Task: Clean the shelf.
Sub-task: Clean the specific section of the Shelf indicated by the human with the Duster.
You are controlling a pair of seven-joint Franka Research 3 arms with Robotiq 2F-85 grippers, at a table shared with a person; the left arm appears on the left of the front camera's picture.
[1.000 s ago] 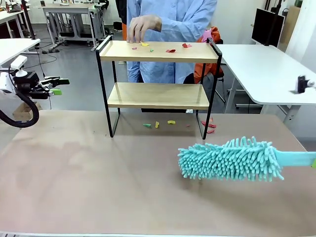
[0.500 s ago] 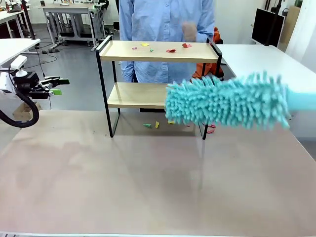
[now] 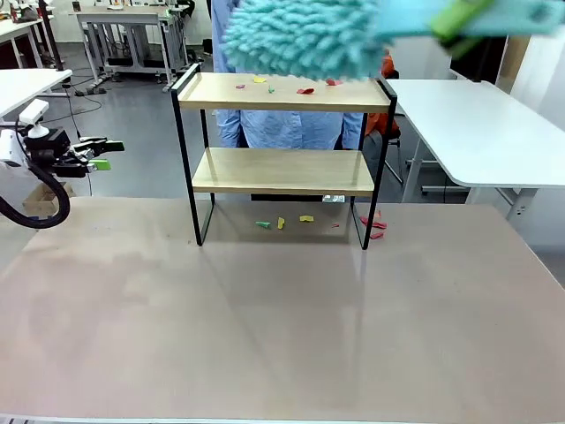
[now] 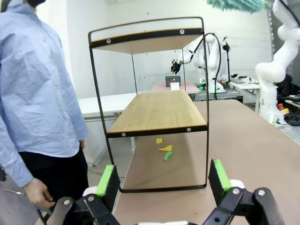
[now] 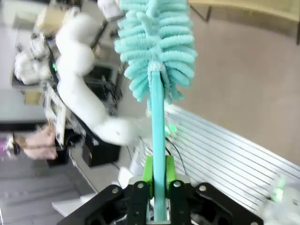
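The small two-tier shelf (image 3: 282, 170), light wooden boards in a thin black metal frame, stands at the far middle of the brown counter (image 3: 265, 336). A person in a light blue shirt (image 3: 291, 128) is just behind it. The right gripper (image 5: 158, 176) has its fingers clamped on the handle of a fluffy turquoise microfibre duster (image 3: 300, 35). The duster's head hangs in the air just above the shelf's top board, apart from it as far as I can tell. The left gripper (image 4: 163, 176) sits well off to the shelf's left, fingers spread wide and holding nothing. I'd say the cleaning has hardly started: small coloured paper scraps (image 3: 305, 90) lie scattered on the top board. Further loose bits (image 3: 282, 223) lie on the counter beneath the shelf and by its right foot. The lower board looks bare, so sweeping the top board is the work left.
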